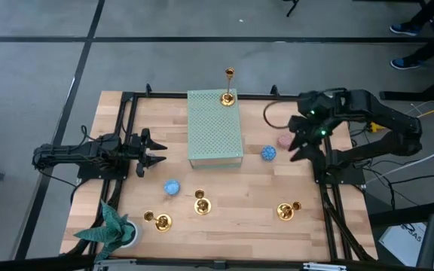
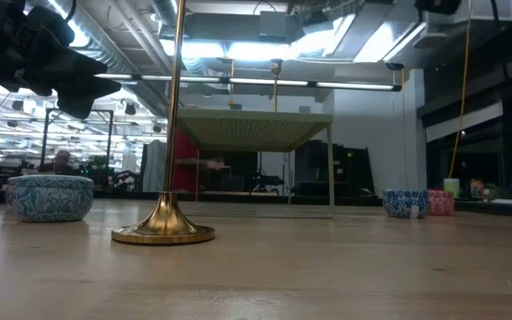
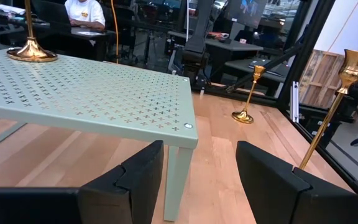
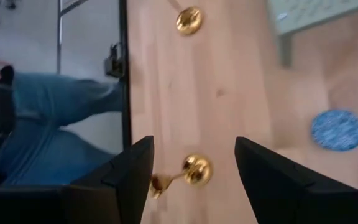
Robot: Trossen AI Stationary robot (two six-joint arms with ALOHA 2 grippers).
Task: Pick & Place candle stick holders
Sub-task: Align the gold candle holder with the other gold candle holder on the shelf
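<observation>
One gold candle stick holder (image 1: 227,96) stands by its round base on the green perforated stand (image 1: 215,128). Three more stand upright on the wood near the front edge (image 1: 159,220) (image 1: 200,205) (image 1: 286,211). My right gripper (image 1: 296,147) is open and raised over the table's right side, tilted down. In its wrist view the right-hand holder (image 4: 194,169) shows far below the gap between its fingers (image 4: 194,146), untouched. My left gripper (image 1: 157,153) waits open and level at the table's left, facing the stand (image 3: 92,93), with nothing between its fingers (image 3: 201,149).
Two blue bowls (image 1: 172,187) (image 1: 268,153) and a pink one (image 1: 284,141) lie around the stand. A teal plant in a white pot (image 1: 115,229) sits at the front left corner. A person in jeans (image 4: 48,130) stands beside the table's near edge.
</observation>
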